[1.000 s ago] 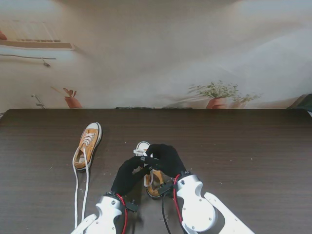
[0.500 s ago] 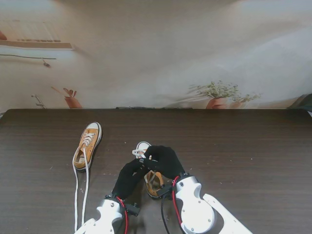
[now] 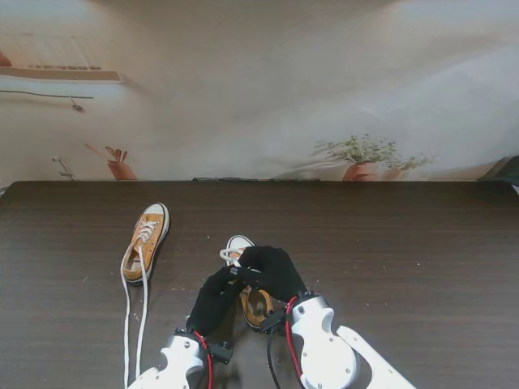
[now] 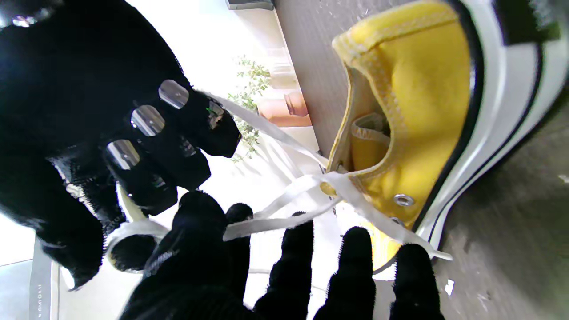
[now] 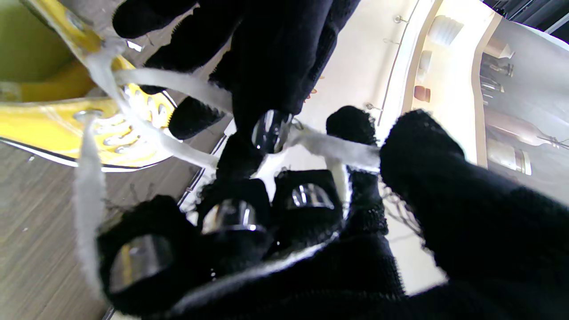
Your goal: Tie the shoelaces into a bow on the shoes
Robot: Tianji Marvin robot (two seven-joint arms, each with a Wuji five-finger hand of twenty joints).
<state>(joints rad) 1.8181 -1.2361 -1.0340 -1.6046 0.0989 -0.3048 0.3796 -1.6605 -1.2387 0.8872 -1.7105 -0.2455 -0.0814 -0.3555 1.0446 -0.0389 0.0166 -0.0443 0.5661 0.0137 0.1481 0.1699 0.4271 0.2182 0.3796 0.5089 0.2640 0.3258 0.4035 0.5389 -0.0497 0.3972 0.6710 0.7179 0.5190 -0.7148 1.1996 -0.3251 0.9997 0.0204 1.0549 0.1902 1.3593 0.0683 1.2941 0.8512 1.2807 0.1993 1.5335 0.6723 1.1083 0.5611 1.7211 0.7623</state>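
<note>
**Mid-knot: both hands on the near shoe's laces**

Right now, stand view: two yellow shoes on the dark tabletop [image 3: 405, 243]. Near shoe [image 3: 258, 306] sits just in front of me, mostly hidden under both hands; only its white toe and a bit of the opening show. Left hand [image 3: 217, 298] & right hand [image 3: 272, 270] meet over it, fingertips touching or nearly so, probably bc both are needed to work the laces. Far shoe [image 3: 147, 240] lies well apart to the left, its laces [image 3: 134, 316] trailing loose toward me, untied.

Left wrist view: near shoe [image 4: 413, 111] seen at the heel/opening. White lace [image 4: 284, 209] runs from the top eyelets to the left hand [image 4: 213, 258], passing across its open fingers, so not closed on lace. Fingers spread, holding nothing. Right hand [image 4: 106, 124] hovers opposite w/ another strand passing its fingertips.

Right wrist view: right hand [image 5: 249, 231] curled; a lace strand [image 5: 338, 149] runs taut across to its thumb, looks gripped. Left hand [image 5: 249, 58] is open at the crossing strand. No bow formed yet; I'd judge this the cross/loop stage on shoe one.
</note>
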